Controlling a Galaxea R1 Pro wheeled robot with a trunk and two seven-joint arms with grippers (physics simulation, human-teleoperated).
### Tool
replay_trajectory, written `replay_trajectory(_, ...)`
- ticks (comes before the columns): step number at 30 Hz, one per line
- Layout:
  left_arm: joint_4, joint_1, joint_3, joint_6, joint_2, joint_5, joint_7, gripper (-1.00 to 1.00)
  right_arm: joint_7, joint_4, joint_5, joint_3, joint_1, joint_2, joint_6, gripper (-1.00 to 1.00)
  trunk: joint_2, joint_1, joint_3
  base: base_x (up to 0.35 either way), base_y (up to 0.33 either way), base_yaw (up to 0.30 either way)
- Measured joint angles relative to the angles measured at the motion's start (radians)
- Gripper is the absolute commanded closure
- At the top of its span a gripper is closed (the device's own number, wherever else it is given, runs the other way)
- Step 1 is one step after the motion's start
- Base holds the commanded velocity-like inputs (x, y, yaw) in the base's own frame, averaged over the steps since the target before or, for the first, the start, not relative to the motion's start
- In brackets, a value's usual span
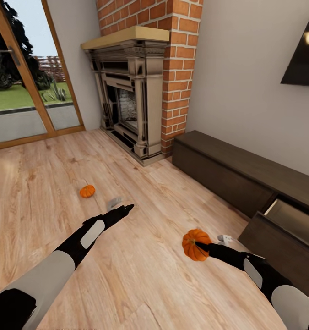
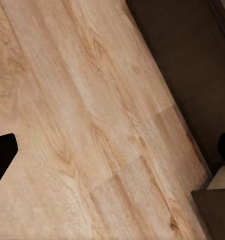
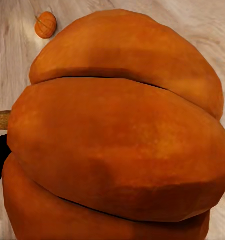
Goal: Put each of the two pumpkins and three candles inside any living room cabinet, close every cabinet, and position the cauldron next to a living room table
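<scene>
Your right gripper (image 1: 201, 246) pinches one pumpkin (image 1: 194, 245); open cabinet (image 1: 246, 178) drawer (image 1: 289, 217) just right of it, bare floor (image 1: 140, 275) leftward.

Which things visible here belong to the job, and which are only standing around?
Belong to the job:
- pumpkin in the right end effector
- second pumpkin on the floor
- dark-brown cabinet, one drawer open

Only around:
- fireplace
- brick chimney
- glass door
- wall screen
</scene>
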Motion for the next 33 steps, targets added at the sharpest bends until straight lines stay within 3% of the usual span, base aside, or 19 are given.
replay_trajectory(15,0.001,0.000,0.000,0.000,0.000,0.000,0.000,-1.00,-0.002,-0.001,0.018,0.000,0.000,0.003,0.000,1.00,0.000,0.000,0.000,0.000,0.000,0.217)
replay_trajectory(21,0.000,0.000,0.000,0.000,0.000,0.000,0.000,-1.00,-0.001,0.000,0.020,-0.001,0.001,0.003,-0.001,1.00,0.000,0.000,0.000,0.000,0.000,0.075)
replay_trajectory(33,0.001,0.000,-0.001,0.000,0.000,0.000,0.000,-1.00,-0.019,-0.001,0.023,0.000,0.003,0.011,-0.002,1.00,0.000,0.000,-0.004,0.000,0.000,0.266)
